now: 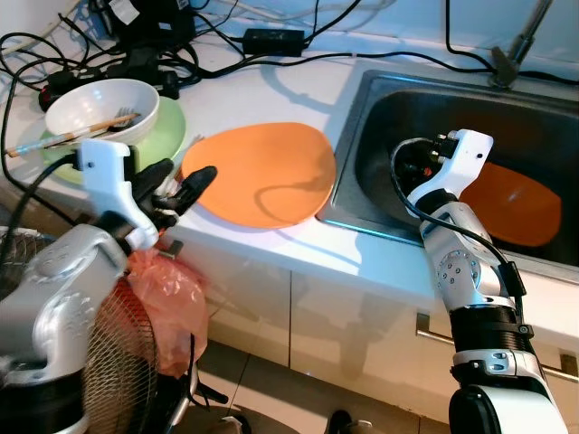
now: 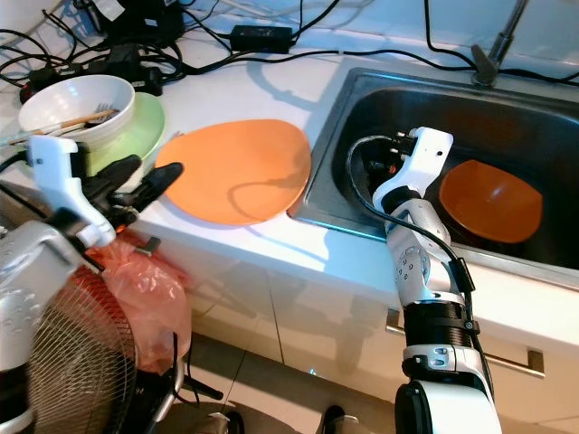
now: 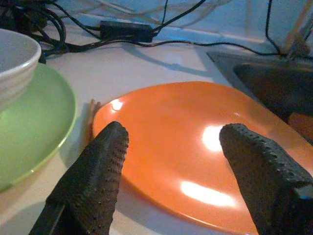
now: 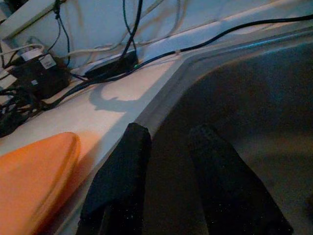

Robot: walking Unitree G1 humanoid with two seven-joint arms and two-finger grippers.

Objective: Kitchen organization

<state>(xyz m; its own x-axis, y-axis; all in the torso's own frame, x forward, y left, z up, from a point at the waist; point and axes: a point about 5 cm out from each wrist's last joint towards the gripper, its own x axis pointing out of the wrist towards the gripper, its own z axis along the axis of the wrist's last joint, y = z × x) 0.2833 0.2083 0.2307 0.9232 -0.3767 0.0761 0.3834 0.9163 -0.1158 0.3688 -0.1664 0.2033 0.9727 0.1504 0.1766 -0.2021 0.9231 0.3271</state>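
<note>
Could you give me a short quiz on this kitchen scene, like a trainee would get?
1. True or false: the left claw is open, facing the orange plate on the counter.
2. What lies in the sink? A) a green plate B) an orange dish C) a fork
3. Fill in: the white bowl sits on a ____ plate.

Key: 1 true; 2 B, the orange dish; 3 green.

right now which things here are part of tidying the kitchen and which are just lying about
Job:
orange plate
plate in sink
white bowl
green plate
left gripper

Lying about:
cables
fan
red bag
</note>
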